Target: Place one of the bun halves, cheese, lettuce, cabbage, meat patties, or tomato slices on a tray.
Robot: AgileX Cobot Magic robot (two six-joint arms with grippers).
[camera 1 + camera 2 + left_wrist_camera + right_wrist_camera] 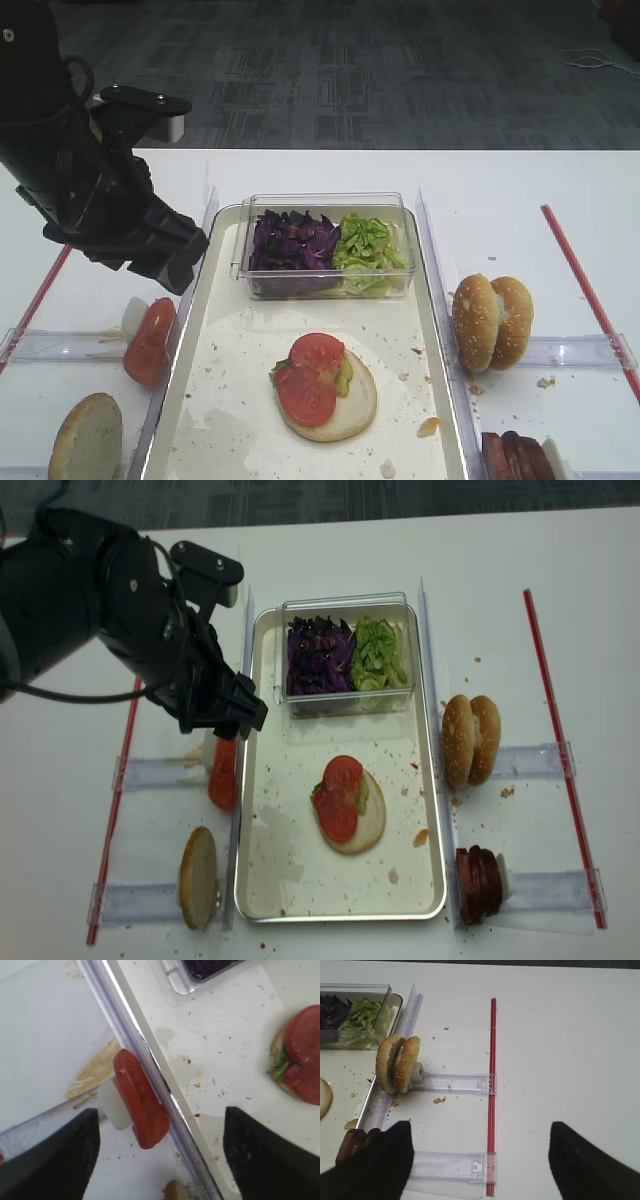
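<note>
My left gripper (160, 1160) is open, its jaws hovering above the table beside the tray's left rim. Upright tomato slices (140, 1105) lean on a white holder just ahead of it, untouched; they also show as tomato slices (150, 340). On the cream tray (250, 400) lies a bun half (345, 405) topped with lettuce and two tomato slices (312, 375). A clear box holds purple cabbage (292, 242) and green lettuce (368, 245). My right gripper (480, 1160) is open and empty over the table right of the tray. No cheese is in view.
Two sesame bun halves (492, 322) stand on edge right of the tray, with meat patties (515, 458) near the front. Another bun half (88, 438) stands at the front left. Clear plastic rails (455, 1082) and red strips (492, 1085) lie on the table.
</note>
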